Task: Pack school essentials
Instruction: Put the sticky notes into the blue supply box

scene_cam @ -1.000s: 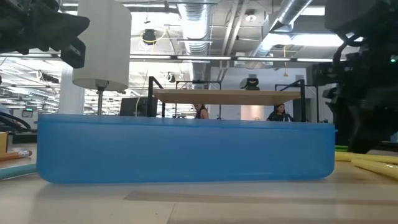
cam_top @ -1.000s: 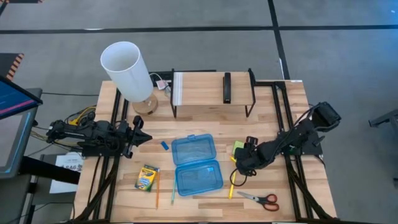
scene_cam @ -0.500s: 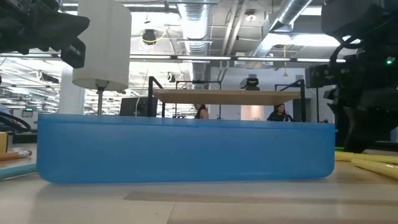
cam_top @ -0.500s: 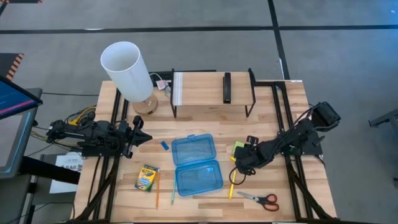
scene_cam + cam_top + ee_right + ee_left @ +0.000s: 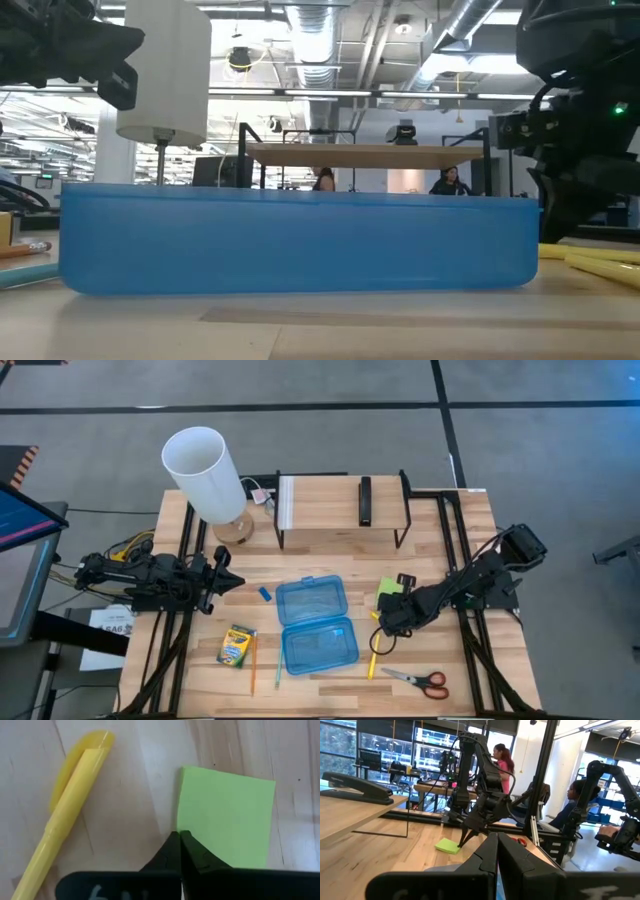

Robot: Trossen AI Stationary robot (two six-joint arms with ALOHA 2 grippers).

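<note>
The lime-green sticky-note pad (image 5: 388, 596) lies flat on the table, right of the open blue case (image 5: 316, 622). My right gripper (image 5: 386, 622) stands over the pad's near edge, shut, its tips (image 5: 179, 836) on the pad (image 5: 225, 817). A yellow marker (image 5: 75, 795) lies beside it. On the table lie the red-handled scissors (image 5: 422, 680), crayon box (image 5: 236, 645), blue eraser (image 5: 265, 594) and pencils (image 5: 277, 665). My left gripper (image 5: 232, 582) waits shut at the table's left. My right gripper touches the sticky-note pad at one edge (image 5: 184, 826) with its shut fingertips. The fingers slant down onto it from above (image 5: 464, 839). The pad lies flat on the table. Whether a sheet is caught between the tips, I cannot tell.
A white lamp (image 5: 205, 475) stands at the far left. A low shelf (image 5: 340, 510) with a black stapler (image 5: 365, 500) spans the far edge. The blue case fills the low view (image 5: 300, 240). People sit in the room beyond the table.
My right gripper has shut its fingers over the sticky-note pad's edge, and more of the pad shows from above now. Its wrist has shifted slightly. The pad has stayed on the table.
</note>
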